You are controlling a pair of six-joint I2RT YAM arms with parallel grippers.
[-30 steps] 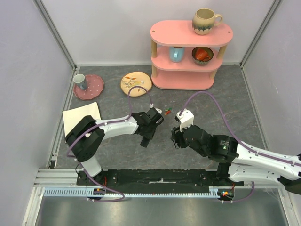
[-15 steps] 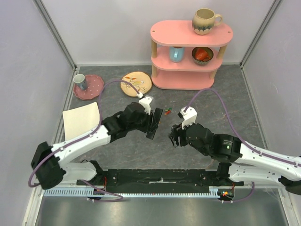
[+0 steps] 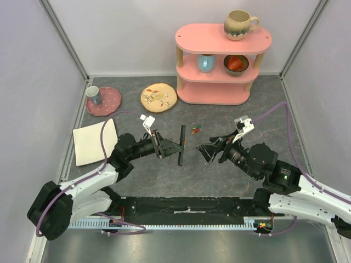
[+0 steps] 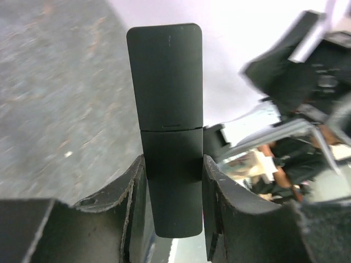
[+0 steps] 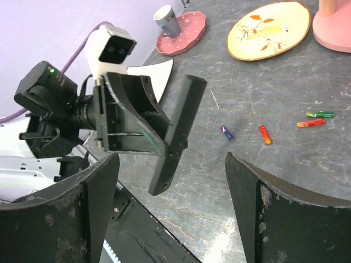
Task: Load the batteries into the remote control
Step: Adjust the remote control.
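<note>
The remote control (image 4: pixel 167 126) is pinched on its lower half by the left tool (image 4: pixel 173 183), which is closed on its sides and holds it clear of the table (image 5: pixel 329 164). Facing it, the right tool (image 5: pixel 171 156) gapes wide and holds nothing. A seam crosses the remote, so the cover seems still on. The left grip should hold firm until the right closes on the remote and takes it over. The batteries (image 5: pixel 265 135) lie scattered on the table beyond the right tool.
</note>
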